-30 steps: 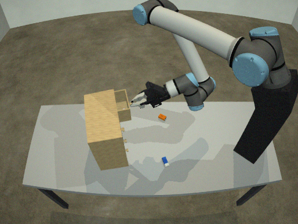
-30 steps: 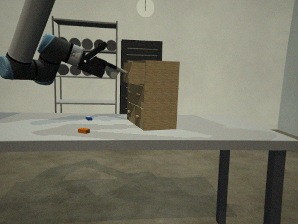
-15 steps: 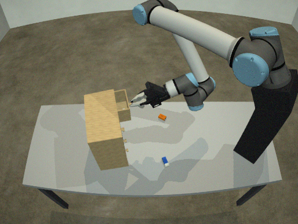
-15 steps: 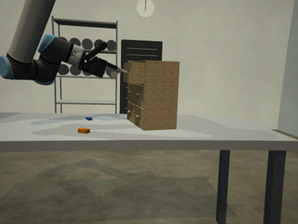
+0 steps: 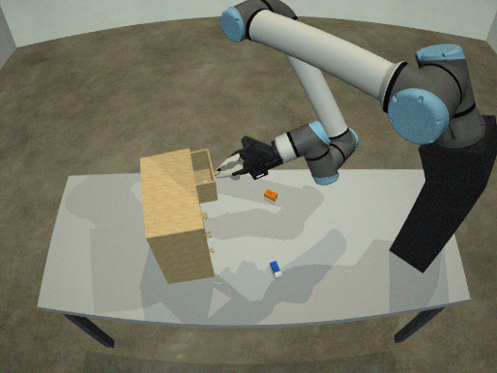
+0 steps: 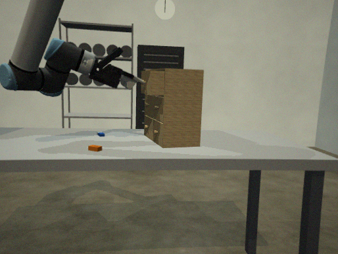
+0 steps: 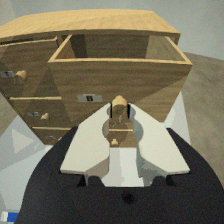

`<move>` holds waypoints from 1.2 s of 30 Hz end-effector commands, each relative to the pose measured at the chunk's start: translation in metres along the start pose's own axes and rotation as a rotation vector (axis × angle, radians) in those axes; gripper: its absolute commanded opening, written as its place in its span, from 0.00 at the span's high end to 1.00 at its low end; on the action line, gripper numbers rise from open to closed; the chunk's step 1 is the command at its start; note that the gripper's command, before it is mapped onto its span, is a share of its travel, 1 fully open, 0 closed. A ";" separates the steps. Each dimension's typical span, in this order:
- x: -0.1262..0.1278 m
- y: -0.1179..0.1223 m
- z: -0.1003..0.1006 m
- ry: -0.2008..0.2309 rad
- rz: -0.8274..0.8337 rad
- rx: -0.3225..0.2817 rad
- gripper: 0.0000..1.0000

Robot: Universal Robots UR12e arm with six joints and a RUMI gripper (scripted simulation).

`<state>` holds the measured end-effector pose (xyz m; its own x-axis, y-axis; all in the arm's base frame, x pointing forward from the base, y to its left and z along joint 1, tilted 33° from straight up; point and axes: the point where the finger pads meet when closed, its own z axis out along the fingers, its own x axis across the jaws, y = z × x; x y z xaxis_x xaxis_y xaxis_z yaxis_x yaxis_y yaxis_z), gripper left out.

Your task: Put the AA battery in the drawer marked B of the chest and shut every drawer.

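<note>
a pale table (image 5: 411,203) (image 6: 230,164) carried an upright wooden chest (image 5: 169,193) (image 6: 182,108) (image 7: 100,22). its top corner drawer, marked b (image 5: 207,192) (image 6: 154,82) (image 7: 150,82), stood well out; the others looked shut. the claw (image 5: 218,173) (image 6: 144,81) (image 7: 119,104) was narrow, its two fingertips closed on that drawer's round knob (image 7: 119,103). an orange block (image 5: 270,194) (image 6: 95,148) and a blue-and-white eraser (image 5: 275,268) (image 6: 100,133) (image 7: 11,217) lay apart on the table. the aa battery could not be made out; a pale speck (image 5: 205,182) inside the drawer was too small to name.

the step in hand seemed to be working the drawer by its knob. done well, it called for a slow, level move straight along the slide, without twisting or lifting. with no stops, further pulling risked bringing the drawer out; a hard push could have shifted or turned the chest. the grip wanted releasing fully before backing straight off.
</note>
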<state>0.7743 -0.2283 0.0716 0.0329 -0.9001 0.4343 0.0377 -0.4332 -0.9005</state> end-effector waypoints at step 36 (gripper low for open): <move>0.001 -0.010 0.021 0.000 -0.006 0.005 0.93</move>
<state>0.7899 -0.2250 0.0772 0.0329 -0.9001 0.4345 0.0379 -0.4333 -0.9004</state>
